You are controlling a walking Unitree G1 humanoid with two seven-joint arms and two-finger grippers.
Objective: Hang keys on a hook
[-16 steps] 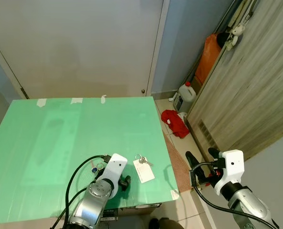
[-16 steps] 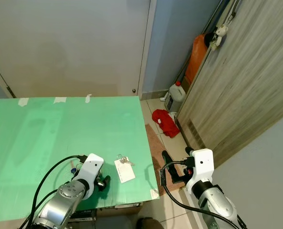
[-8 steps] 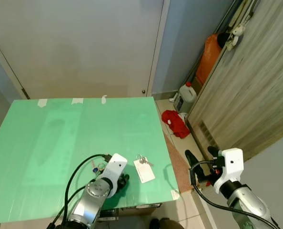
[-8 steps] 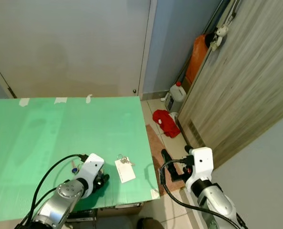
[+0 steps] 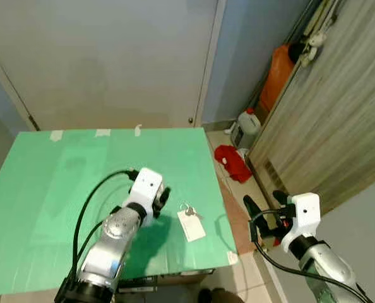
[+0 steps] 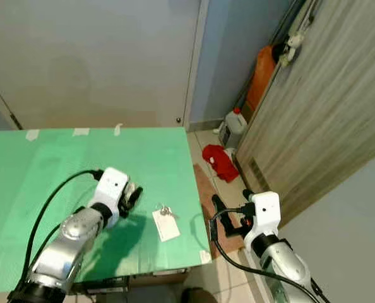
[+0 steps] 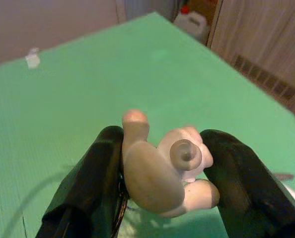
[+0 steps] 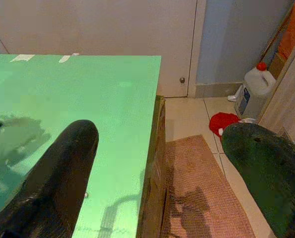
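Beige keychain figure (image 7: 162, 173) clamped between left gripper (image 7: 162, 198) jaws above table (image 5: 61, 170).

One key bunch (image 5: 190, 218) — two tools — one jug (image 5: 245, 127)

The green tabletop (image 5: 61, 170) lies bare from the keys (image 5: 189, 219) back to the door (image 5: 112, 57). The left end effector (image 5: 161, 197), clamped on a beige keychain figure, hangs just beside the keys. Past the tabletop's right edge, the right end effector (image 5: 263, 211) hangs spread above the floor.
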